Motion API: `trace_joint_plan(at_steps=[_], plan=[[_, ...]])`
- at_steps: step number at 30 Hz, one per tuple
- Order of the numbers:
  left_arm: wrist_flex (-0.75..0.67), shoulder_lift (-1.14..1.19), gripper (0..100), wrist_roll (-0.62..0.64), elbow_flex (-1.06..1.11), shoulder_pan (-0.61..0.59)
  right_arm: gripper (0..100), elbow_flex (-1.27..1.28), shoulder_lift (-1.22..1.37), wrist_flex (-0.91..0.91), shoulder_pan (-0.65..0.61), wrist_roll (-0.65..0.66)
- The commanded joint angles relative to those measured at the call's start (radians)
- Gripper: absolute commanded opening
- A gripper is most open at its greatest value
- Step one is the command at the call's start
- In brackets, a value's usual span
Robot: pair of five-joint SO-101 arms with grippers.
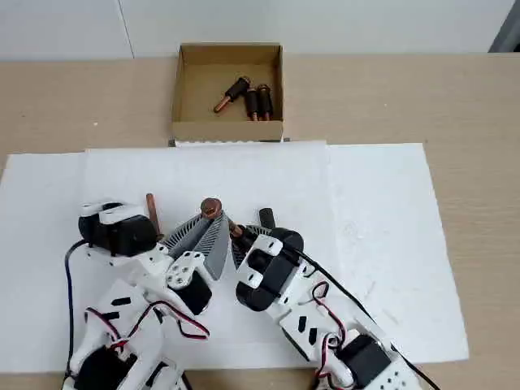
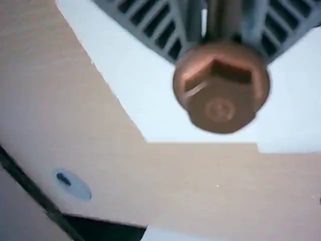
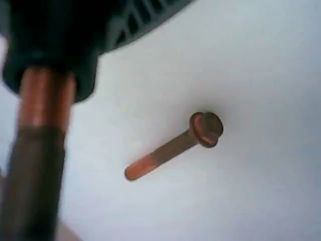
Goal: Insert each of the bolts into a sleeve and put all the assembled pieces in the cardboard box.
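Note:
My left gripper [image 1: 208, 221] is shut on a copper bolt [image 1: 210, 206] above the white sheet; in the left wrist view the bolt's hex head [image 2: 220, 88] juts out between the grey ribbed fingers [image 2: 145, 25]. My right gripper [image 1: 240, 237] meets it from the right and is shut on a black sleeve [image 3: 50, 45]. The bolt's shaft [image 3: 42, 105] runs into that sleeve. A second bolt [image 1: 151, 207] lies loose on the sheet, beside the left gripper, and also appears in the right wrist view [image 3: 173, 145]. The cardboard box [image 1: 186, 128] at the back holds three assembled pieces [image 1: 252, 99].
A white sheet [image 1: 374, 211] covers the middle of the wooden table [image 1: 455, 97]. A short black part [image 1: 266, 218] sticks up beside the right gripper; whether it is a sleeve or part of the arm I cannot tell. Both arms crowd the near edge.

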Motion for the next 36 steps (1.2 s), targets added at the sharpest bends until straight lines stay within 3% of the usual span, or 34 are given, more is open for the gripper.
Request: trace_joint_plan(at_steps=[1,11,18,31,36], plan=[[0.006,-0.005,1,-0.051,0.038,0.014,0.3,-0.044,-0.015,-0.028,-0.005,0.017],[0.058,-0.008,2,-0.074,0.124,0.009,0.3,-0.034,-0.015,-0.071,-0.007,0.078],[0.055,-0.008,20,-0.075,0.117,0.003,0.3,-0.025,-0.015,-0.071,-0.007,0.075],[0.060,-0.005,20,-0.089,-0.002,-0.002,0.3,0.028,-0.015,-0.077,-0.005,0.075],[0.055,-0.003,17,-0.157,-0.044,-0.115,0.3,0.029,-0.015,-0.077,-0.001,0.074]])
